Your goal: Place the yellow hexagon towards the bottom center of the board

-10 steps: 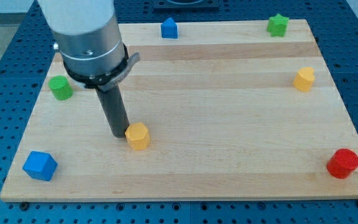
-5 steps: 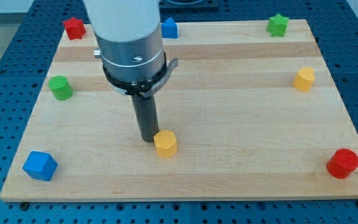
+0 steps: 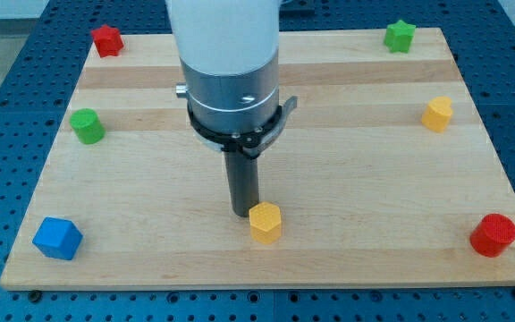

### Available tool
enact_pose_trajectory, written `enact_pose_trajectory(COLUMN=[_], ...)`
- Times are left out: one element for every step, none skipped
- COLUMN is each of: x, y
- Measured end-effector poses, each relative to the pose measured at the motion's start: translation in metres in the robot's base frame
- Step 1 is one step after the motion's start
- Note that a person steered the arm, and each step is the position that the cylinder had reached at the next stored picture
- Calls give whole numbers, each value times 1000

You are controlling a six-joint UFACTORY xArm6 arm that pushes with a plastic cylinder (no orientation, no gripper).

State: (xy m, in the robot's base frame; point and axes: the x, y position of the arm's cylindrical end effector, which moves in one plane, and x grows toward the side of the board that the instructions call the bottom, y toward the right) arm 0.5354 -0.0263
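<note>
The yellow hexagon (image 3: 265,222) lies on the wooden board (image 3: 347,179), near the bottom edge and about at the board's middle left to right. My tip (image 3: 243,213) rests on the board just to the upper left of the hexagon, touching or nearly touching its left side. The dark rod rises from it into the arm's large grey and white body, which hides part of the board's top middle.
A blue cube (image 3: 57,238) at bottom left, a green cylinder (image 3: 87,126) at left, a red block (image 3: 106,40) at top left. A green star (image 3: 400,36) at top right, a yellow block (image 3: 436,114) at right, a red cylinder (image 3: 493,235) at bottom right.
My tip and the arm have moved to the view's right and slightly down, pushing the yellow hexagon the same way. The blue block at the top is now hidden behind the arm.
</note>
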Motion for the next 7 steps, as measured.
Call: enact_pose_trajectory(x=[0, 0, 0, 0, 0, 0, 1], y=[12, 25, 38, 51, 56, 56, 53])
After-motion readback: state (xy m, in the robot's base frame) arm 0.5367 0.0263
